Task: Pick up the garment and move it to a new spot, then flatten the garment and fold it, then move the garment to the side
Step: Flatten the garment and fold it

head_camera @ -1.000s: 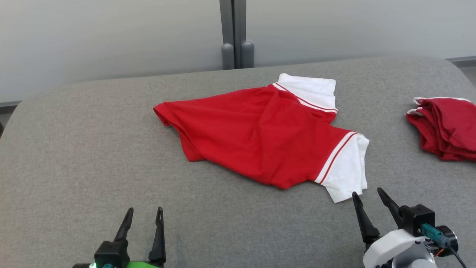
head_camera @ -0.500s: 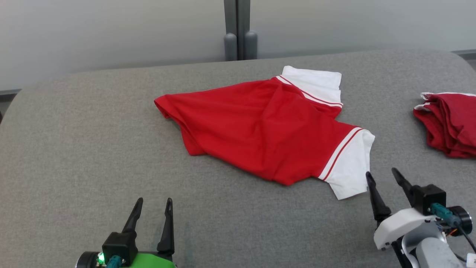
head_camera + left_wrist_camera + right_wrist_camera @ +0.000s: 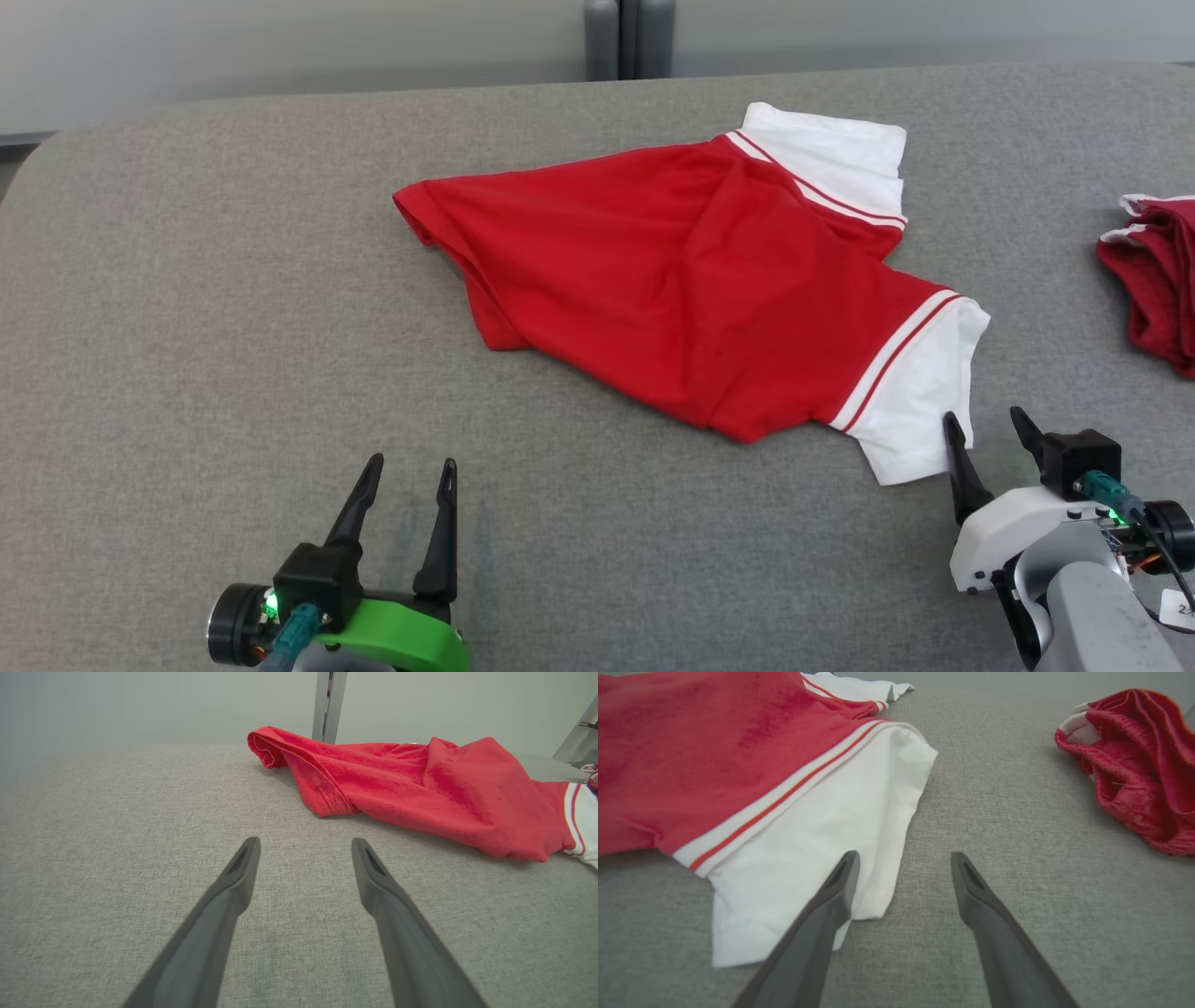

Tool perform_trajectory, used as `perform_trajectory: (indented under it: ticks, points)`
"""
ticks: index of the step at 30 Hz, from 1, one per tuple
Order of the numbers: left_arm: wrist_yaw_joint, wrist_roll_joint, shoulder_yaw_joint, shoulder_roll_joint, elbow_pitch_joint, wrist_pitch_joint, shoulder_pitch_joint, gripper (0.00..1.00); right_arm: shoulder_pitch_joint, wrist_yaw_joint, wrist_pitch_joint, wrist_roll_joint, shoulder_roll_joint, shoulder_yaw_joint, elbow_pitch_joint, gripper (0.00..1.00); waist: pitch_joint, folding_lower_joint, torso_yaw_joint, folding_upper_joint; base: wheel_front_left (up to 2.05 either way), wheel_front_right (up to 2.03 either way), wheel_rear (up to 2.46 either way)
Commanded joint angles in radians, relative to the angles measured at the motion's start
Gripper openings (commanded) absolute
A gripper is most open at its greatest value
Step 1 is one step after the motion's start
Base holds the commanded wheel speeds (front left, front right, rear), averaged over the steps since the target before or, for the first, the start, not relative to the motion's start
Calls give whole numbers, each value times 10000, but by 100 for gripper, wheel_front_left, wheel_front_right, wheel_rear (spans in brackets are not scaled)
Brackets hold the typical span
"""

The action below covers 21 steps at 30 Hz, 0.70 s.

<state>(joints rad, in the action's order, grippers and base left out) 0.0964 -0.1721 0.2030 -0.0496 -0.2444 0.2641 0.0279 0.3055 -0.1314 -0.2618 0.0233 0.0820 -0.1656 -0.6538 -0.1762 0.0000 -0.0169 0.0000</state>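
Looking down on the grey tabletop point(image 3: 187, 299), you have the red garment point(image 3: 691, 280) lying spread but rumpled near the middle, with both white sleeves pointing toward your right side. Your left claw point(image 3: 413, 460) hovers over bare tabletop near the front, fingers apart and empty, well clear of the garment's red hem. Your right claw point(image 3: 983, 414) is also spread wide with nothing between its fingers. One finger lies over the lower corner of the near white sleeve point(image 3: 920, 401), the other over bare tabletop just beside it; whether it touches the fabric can't be told. A folded red bundle point(image 3: 1158, 280) sits at the far right, well apart from the garment.
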Motion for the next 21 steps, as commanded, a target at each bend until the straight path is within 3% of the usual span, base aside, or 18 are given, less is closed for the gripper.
perform_trajectory:
  ticks: [1, 9, 10, 11, 12, 13, 17, 21]
  points:
    - [30, -14, 3, -31, -13, -2, 158, 100, 56, 17, -41, 36, -7, -59, -77, 100, -67, 0, -59, 0, 0, 0, 0]
    - [86, -30, 44, -29, -26, -2, 289, 100, 171, 17, -7, 88, -166, 43, -1026, 100, -258, 0, -151, 0, 0, 0, 0]
    - [88, -32, 51, -29, -26, -2, 289, 100, 178, 15, -1, 49, -184, 68, -1167, 85, -272, 0, -164, 0, 0, 0, 0]
    - [95, -41, 57, -31, -28, -2, 298, 100, 174, 12, 44, 12, -203, 100, -1336, 42, -286, 0, -176, 0, 0, 0, 0]
    - [104, -43, 60, -31, -28, -2, 310, 100, 164, 12, 53, -22, -212, 109, -1471, 5, -291, 0, -183, 0, 0, 0, 0]
    - [110, -50, 68, -29, -34, -2, 317, 100, 156, 12, 58, -102, -229, 98, -1644, 0, -294, 0, -191, 0, 0, 0, 0]
    - [138, -25, 52, -29, -72, -2, 270, 100, 59, 17, 64, -322, -163, -5, -1694, 0, -221, 0, -187, 0, 0, 0, 0]
    - [145, 5, -3, -29, -73, -2, 114, 100, -102, 20, 10, -640, -41, 0, -929, 0, -44, 0, -148, 0, 0, 0, 0]
